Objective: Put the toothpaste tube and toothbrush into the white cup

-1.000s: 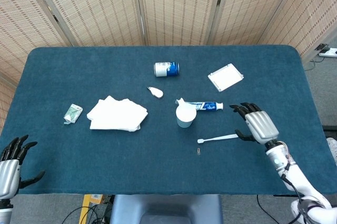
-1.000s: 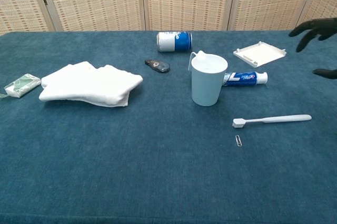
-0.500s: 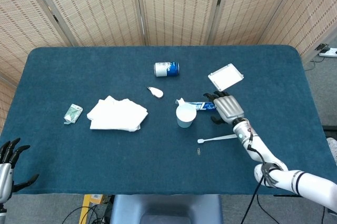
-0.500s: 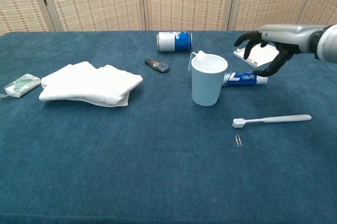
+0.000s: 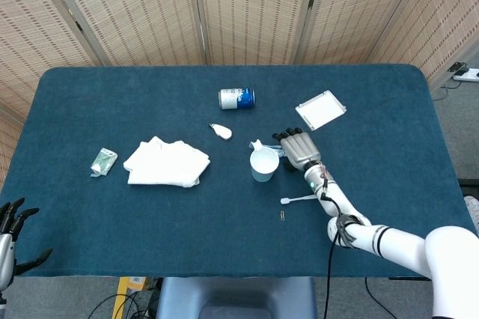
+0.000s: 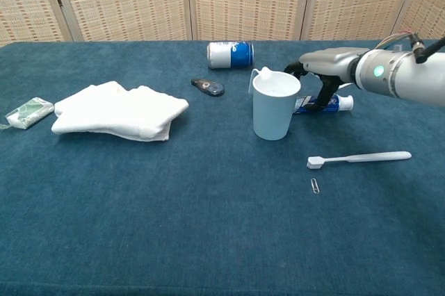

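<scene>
Near the middle of the table (image 5: 75, 207), in the head view, we find the white cup (image 5: 263, 163) upright, with the right hand (image 5: 298, 149) lowered over the toothpaste tube (image 5: 278, 151) just beside it. We cannot tell whether the fingers grip the tube. The toothbrush (image 5: 308, 198) lies nearer the front edge, a paper clip (image 5: 283, 216) close by. The left hand (image 5: 10, 237) hangs spread and empty off the front left corner.

In the chest view, the right hand (image 6: 321, 74) arches over the tube (image 6: 341, 103), fingers curled down around it; we judge this a grasp being set. The cup (image 6: 275, 107) touches or nearly touches the tube, crowding the fingers. The can (image 6: 230, 54), towel (image 6: 118, 110) and tray (image 6: 344, 71) stand apart, unobstructing.
</scene>
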{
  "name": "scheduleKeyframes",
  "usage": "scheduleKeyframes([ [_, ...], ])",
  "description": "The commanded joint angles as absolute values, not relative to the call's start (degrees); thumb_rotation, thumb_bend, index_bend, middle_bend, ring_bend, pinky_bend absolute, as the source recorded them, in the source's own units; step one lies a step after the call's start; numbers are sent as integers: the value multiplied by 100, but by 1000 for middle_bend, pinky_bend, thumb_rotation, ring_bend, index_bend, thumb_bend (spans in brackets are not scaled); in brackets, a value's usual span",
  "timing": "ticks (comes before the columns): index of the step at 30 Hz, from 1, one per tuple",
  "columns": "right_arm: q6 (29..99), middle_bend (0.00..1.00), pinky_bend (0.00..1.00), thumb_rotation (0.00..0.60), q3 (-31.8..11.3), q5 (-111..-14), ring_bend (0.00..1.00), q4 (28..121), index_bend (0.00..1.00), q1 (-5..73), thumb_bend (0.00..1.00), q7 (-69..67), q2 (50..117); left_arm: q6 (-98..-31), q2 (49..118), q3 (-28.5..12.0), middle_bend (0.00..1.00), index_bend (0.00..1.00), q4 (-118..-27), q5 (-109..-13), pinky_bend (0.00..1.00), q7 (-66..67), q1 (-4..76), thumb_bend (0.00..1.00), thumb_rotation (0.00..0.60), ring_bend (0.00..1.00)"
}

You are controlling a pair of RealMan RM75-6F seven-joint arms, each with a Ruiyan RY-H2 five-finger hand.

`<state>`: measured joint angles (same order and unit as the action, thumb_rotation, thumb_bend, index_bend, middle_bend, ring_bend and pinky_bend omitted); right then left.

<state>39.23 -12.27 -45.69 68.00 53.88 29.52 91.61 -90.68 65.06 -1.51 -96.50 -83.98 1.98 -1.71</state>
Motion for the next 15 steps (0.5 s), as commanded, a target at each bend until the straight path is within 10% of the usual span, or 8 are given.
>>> scheduleKeyframes([
  [1,3933,222,166,600,-1133,-4426,119,6618,196,5507,296,3120,9332,-9057,6506,-150,99,257,-9639,-8384,144,194,-177,204,600,36],
  [15,4093,289,166,600,-934,-4074,119,6106,268,5766,320,3547,9780,-9019,6534,-167,99,258,-9567,-8358,144,143,-191,205,600,36],
])
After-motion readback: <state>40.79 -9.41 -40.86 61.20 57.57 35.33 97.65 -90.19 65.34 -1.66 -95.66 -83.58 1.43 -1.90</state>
